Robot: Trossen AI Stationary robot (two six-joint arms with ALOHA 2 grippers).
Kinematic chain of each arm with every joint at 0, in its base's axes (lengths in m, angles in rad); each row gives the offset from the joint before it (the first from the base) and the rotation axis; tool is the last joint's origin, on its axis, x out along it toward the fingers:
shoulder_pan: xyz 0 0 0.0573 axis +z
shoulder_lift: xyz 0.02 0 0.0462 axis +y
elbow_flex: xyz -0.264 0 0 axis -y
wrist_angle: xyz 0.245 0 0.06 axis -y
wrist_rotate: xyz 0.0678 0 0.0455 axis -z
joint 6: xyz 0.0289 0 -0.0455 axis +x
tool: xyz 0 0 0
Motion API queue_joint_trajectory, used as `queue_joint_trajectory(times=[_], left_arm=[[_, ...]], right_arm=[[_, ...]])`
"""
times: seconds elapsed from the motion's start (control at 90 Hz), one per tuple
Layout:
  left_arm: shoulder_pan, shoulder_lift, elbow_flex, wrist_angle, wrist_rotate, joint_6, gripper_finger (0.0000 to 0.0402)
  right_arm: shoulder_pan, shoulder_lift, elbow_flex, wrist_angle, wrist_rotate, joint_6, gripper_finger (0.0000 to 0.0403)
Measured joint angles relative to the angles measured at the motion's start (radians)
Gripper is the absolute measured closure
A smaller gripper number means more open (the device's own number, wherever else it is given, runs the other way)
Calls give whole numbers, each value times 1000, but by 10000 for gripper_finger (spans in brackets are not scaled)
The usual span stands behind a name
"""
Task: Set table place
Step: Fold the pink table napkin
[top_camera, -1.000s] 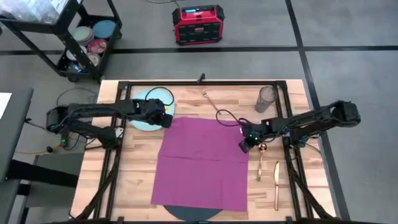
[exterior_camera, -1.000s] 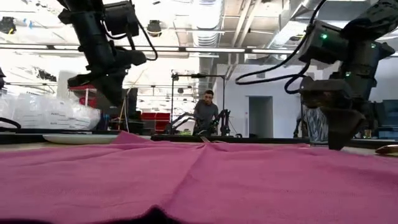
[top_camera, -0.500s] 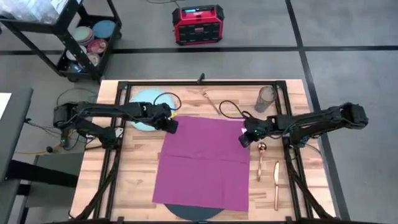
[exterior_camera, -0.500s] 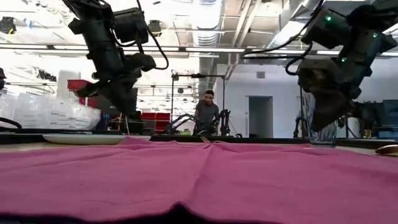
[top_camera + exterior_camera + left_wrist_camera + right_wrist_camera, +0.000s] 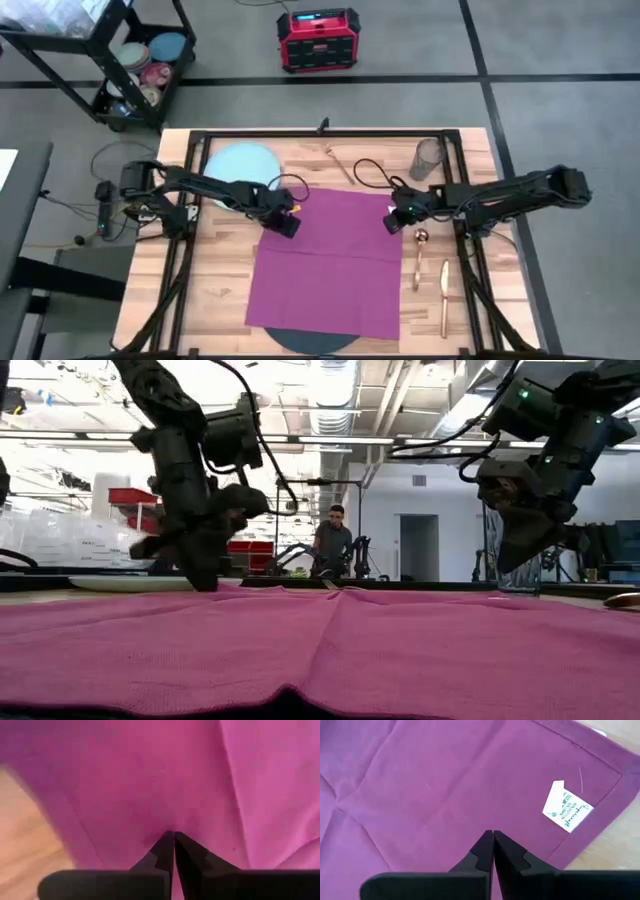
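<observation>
Napkin: the magenta napkin (image 5: 325, 262) is now lying spread flat across the middle of the desk (image 5: 222, 290); a second ago its far edge was sitting in about the same place.
Left pincer: the left pincer (image 5: 285, 222) is reaching further in than before, from beside the plate to the napkin's far-left corner, low over the cloth; its fingers are pressed together, and I cannot tell whether any cloth is caught between them.
Right pincer: the right pincer (image 5: 394, 222) is hanging over the far-right corner, near the white label (image 5: 566, 806), fingers pressed together, apparently nothing pinched.
Plate: the pale blue plate (image 5: 232, 163) is now lying uncovered at the far left.
Mat: the dark mat (image 5: 312, 343) is showing only at the near edge, under the napkin.
Cutlery and tumbler: copper cutlery (image 5: 444, 295) is lying right of the cloth; the tumbler (image 5: 428, 158) is standing far right.
Meaning: the spreading appears finished; folding or placing probably comes next.
</observation>
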Motion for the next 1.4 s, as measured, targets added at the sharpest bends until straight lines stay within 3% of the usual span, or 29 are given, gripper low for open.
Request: queue_joint_trajectory(times=[0.322,0.644,0.811,0.933,1.022,1.144,1.4], left_arm=[[24,50,130,18,-1,98,401],[78,43,214,-171,-77,252,401],[140,43,223,-223,-113,345,401],[209,40,224,-229,-108,402,401],[264,39,224,-249,-107,425,401],[341,39,224,-266,-49,470,401],[416,39,224,-274,26,553,381]], right_arm=[[-15,0,0,2,-2,-2,403],[-20,8,0,-14,-15,-16,403],[-35,52,0,-81,3,-21,403],[-63,54,0,-72,58,-41,403],[-99,38,1,-39,38,-102,399],[-154,18,1,-41,-34,-185,369],[-213,15,1,-121,-94,-240,255]])
